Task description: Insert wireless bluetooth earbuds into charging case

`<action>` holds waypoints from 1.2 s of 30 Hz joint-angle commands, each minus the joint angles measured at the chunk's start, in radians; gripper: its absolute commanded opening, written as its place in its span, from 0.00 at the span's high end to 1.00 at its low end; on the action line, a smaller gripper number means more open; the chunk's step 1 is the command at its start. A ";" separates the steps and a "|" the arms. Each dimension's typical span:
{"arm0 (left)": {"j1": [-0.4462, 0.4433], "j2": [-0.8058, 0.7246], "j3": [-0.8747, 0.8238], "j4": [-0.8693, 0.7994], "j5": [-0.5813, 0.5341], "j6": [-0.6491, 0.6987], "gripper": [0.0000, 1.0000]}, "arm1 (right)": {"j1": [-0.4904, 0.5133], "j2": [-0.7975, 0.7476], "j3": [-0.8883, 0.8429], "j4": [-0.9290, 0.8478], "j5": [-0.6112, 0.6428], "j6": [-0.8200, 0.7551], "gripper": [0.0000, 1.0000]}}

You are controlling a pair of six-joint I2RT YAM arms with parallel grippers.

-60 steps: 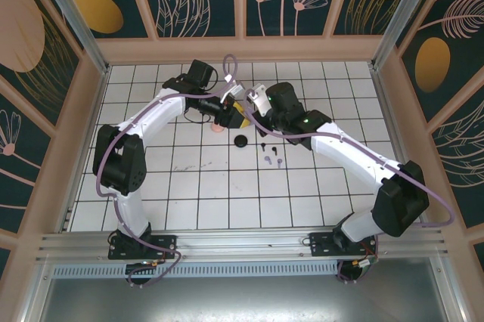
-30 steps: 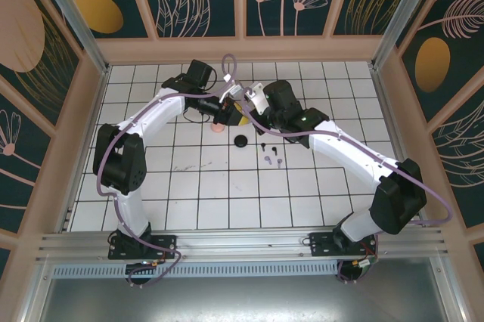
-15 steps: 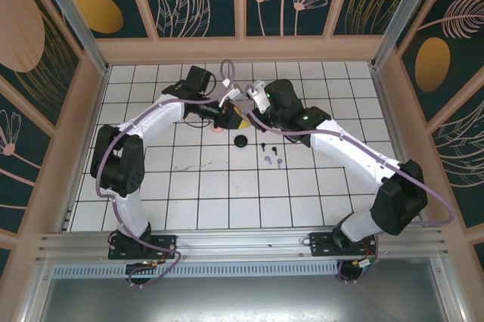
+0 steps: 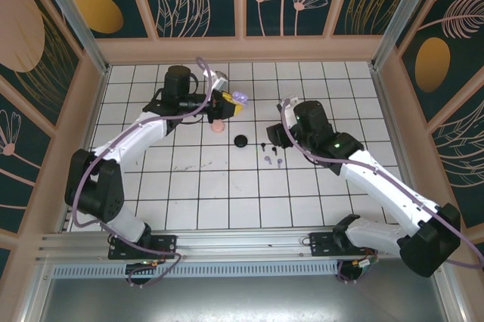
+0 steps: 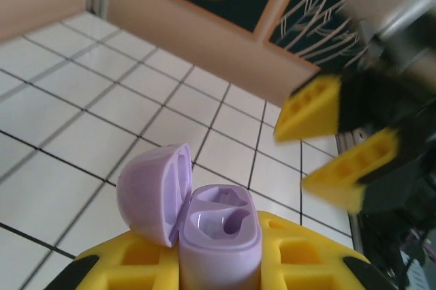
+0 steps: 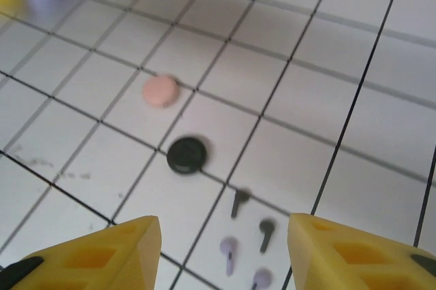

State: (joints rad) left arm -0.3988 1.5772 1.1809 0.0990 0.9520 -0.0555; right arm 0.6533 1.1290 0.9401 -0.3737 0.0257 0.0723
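Earbuds (image 4: 268,159): four loose ones in a tight cluster on the white tiled surface (image 4: 227,193), near its middle. The right wrist view sorts them into two black buds (image 6: 238,202) and two lilac buds (image 6: 229,249), the lilac pair lying on the camera's side of the black pair. None of them touch (the view is a bit blurred, and the stems point different ways).

Just beside the cluster, to its left: black round case (image 6: 186,154), lid down, flat on the surface. Beyond that, close by but apart from it: pink round case (image 6: 161,90), also closed and flat.

Lilac case (image 5: 218,229): off the surface and up in the air, toward the back left of the others. Its lid (image 5: 153,191) is swung open to one side and the moulded wells are exposed. No bud sits inside them.

Left claw (image 5: 221,266): yellow fingers clamped on the lilac case's lower half, holding it upright.

Right claw (image 6: 223,234): fingers partly open with nothing between them, hanging over the loose earbuds and well apart from the lilac case.
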 commanded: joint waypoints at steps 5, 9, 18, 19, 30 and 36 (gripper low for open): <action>0.000 -0.161 -0.087 0.247 -0.188 -0.049 1.00 | -0.003 0.063 -0.066 0.052 -0.004 0.234 0.48; 0.000 -0.225 -0.168 0.406 -0.252 -0.020 1.00 | -0.003 0.125 -0.042 0.026 0.026 0.286 0.48; -0.004 -0.366 -0.406 0.793 -0.403 0.024 1.00 | 0.002 0.266 0.006 -0.047 0.030 0.336 0.49; -0.003 -0.373 -0.409 0.806 -0.409 0.010 1.00 | 0.004 0.279 0.009 -0.051 0.030 0.336 0.49; -0.003 -0.319 -0.593 1.296 -0.420 -0.264 1.00 | 0.050 0.415 0.055 -0.097 0.066 0.331 0.54; -0.004 -0.251 -0.643 1.436 -0.411 -0.366 1.00 | 0.073 0.483 0.084 -0.104 0.087 0.322 0.57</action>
State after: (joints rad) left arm -0.3992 1.3125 0.5552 1.3773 0.5404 -0.3386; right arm 0.7132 1.5871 0.9840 -0.4465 0.0799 0.3920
